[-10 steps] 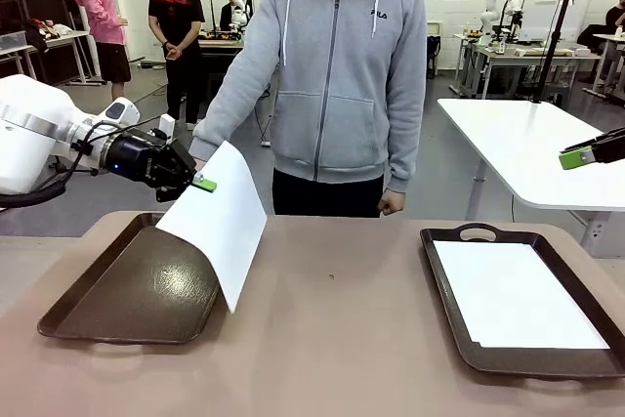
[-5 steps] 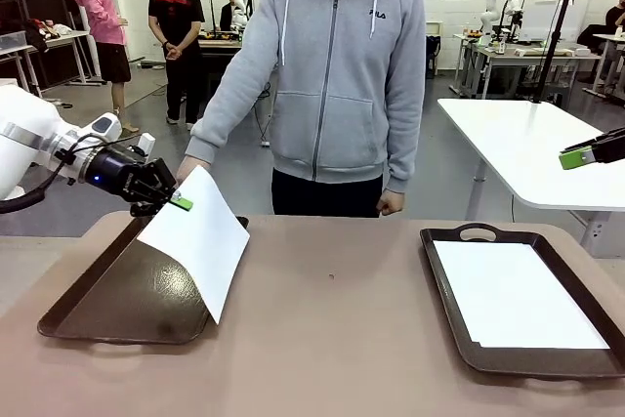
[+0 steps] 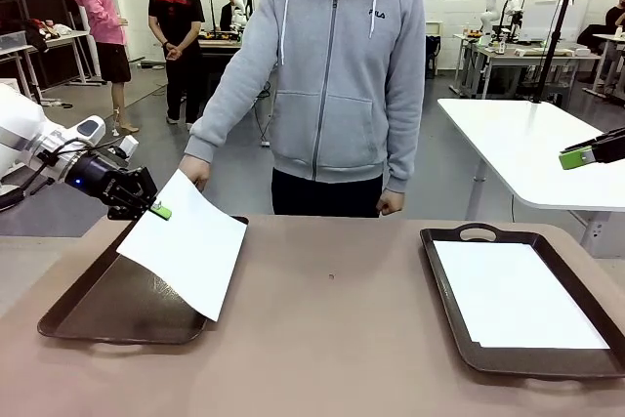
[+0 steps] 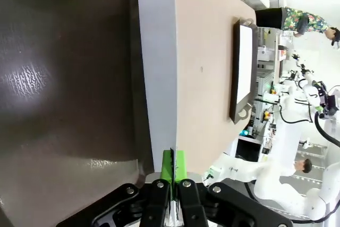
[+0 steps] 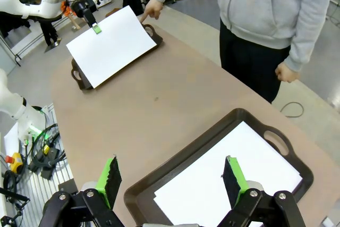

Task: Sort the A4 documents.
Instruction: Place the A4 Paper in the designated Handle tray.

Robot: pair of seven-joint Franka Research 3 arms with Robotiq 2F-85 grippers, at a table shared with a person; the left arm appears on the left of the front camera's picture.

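The left gripper (image 3: 156,210) is clamped midway along 1 edge of a held A4 sheet (image 3: 186,251), w/ green pads (image 4: 172,164) pressed flat together on the edge. From that pinch the sheet hangs down and away toward table centre, slightly tilted, over the left tray (image 3: 83,314); its lower corner overhangs the tray's inner rim, above the tabletop (image 3: 332,339). Release is judged to hinge on this: sheet's long axis runs about parallel to the tray's long side. A person's hand (image 3: 195,171) is seen near the top edge, contact unclear. The right gripper (image 5: 172,182) is spread wide, empty, above the right tray (image 3: 444,319), where a 2nd sheet (image 3: 513,295) lies flat. Paper: thin, matte, floppy. Trays: dark brown, glossy, pebbled, raised rims, handles.
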